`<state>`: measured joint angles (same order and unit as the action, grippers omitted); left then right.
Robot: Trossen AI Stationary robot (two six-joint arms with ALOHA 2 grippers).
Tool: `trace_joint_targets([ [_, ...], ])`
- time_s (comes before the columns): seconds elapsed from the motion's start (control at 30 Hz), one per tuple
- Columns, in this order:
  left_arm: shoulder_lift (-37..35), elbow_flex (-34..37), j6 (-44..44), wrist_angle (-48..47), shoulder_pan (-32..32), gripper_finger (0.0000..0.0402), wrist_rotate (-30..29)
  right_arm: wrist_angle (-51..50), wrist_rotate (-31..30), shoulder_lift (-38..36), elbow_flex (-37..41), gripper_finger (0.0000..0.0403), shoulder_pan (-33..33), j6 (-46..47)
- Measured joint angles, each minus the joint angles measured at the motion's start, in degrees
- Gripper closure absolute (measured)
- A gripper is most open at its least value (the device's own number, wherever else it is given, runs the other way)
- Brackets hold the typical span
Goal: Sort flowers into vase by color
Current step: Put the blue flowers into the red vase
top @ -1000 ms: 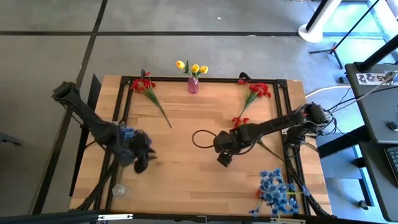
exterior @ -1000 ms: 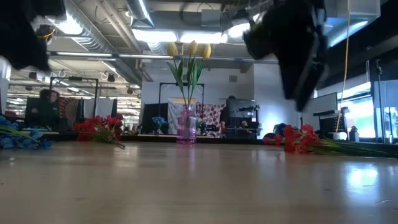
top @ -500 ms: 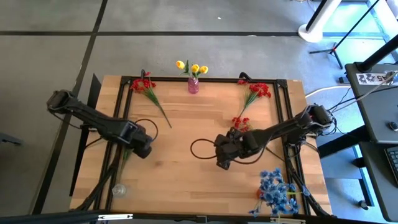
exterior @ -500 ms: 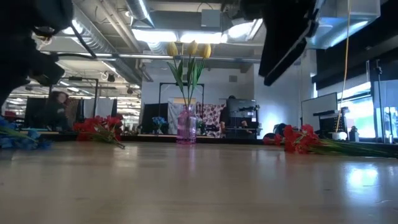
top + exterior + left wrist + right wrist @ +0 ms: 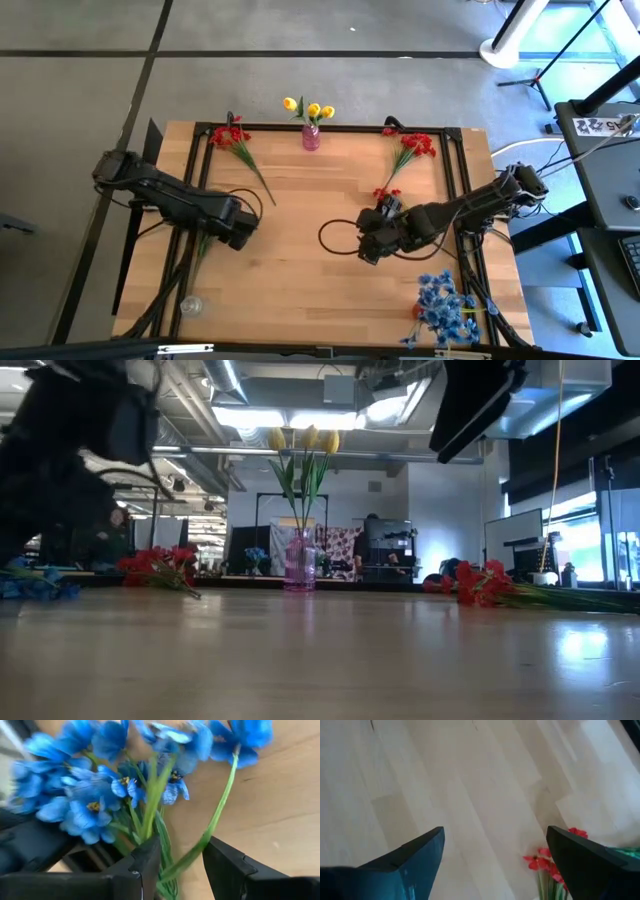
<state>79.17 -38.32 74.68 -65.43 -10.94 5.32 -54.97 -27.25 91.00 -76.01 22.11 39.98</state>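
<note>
table [image 5: 300, 260]: pale wood planks, black frame rails near both side edges; the low view shows only its near surface, blurred
left arm [image 5: 160, 195]: dark, reaches in from the table's left edge; in the low view just a dark out-of-focus mass
right arm [image 5: 470, 205]: dark, reaches in from the right edge; low view cuts it off at the top
left gripper [image 5: 181, 865]: over left-centre of the table, jaws part open around a green stem of a blue flower bunch [image 5: 125, 775]; in the high view the bunch is hidden under the wrist
right gripper [image 5: 492, 862]: jaws spread wide, holding nothing, over bare wood right of centre, beside a small red sprig [image 5: 547, 860]
blue pile [image 5: 445, 308]: ragged petals, near right corner, partly off the edge
red flowers, left [image 5: 232, 137]: clustered, long thin stem, flat at far left
red flowers, right [image 5: 412, 147]: flat at far right
pink vase [image 5: 311, 137]: translucent, far edge centre, holds yellow tulips [image 5: 308, 107]
clear vase [image 5: 191, 304]: small, near left corner, hard to make out
</note>
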Motion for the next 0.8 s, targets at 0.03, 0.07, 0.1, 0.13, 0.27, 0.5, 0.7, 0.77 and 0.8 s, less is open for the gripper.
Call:
trace_joint_targets([
  [0.03, 1.7, -2.2, -0.4, -1.9, -0.4, 0.0262, -0.5, 0.0, -0.3, 0.0, 0.3, 0.0052, 0.4, 0.6],
  [0.07, 3.3, -4.5, -1.0, -4.6, -0.8, 0.0262, -1.3, -0.1, -0.5, 0.0, 0.6, 0.0052, 0.8, 1.3],
  [0.1, 4.8, -6.8, -1.6, -7.8, -1.1, 0.0262, -2.3, -0.2, -0.8, 0.0, 1.0, 0.0052, 1.2, 1.9],
  [0.13, 6.2, -8.8, -2.0, -10.8, -1.3, 0.0262, -3.1, -0.3, -0.7, 0.0, 1.3, 0.0052, 1.4, 2.2],
  [0.27, 9.3, -10.7, -2.9, -14.2, -0.8, 0.0262, -2.0, -0.4, -0.7, 0.0, 3.4, 0.0052, 2.2, 4.5],
  [0.5, 11.0, -3.0, -1.6, -11.7, 1.4, 0.0262, 4.7, -0.5, -1.1, 0.0, 8.0, 0.0052, 3.1, 6.3],
  [0.7, 11.2, -3.0, -3.6, -3.7, 1.6, 0.0262, 6.5, -0.5, 0.1, 0.0, 8.5, 0.0052, 3.1, 6.2],
  [0.77, 11.2, -2.3, -2.8, -4.1, 1.9, 0.0262, 6.4, -0.6, 1.2, 0.0, 8.5, 0.0052, 3.1, 6.2],
  [0.8, 11.2, -1.5, -2.1, -4.4, 2.0, 0.0262, 6.5, -0.8, 1.6, 0.0, 8.5, 0.0052, 3.1, 6.2],
])
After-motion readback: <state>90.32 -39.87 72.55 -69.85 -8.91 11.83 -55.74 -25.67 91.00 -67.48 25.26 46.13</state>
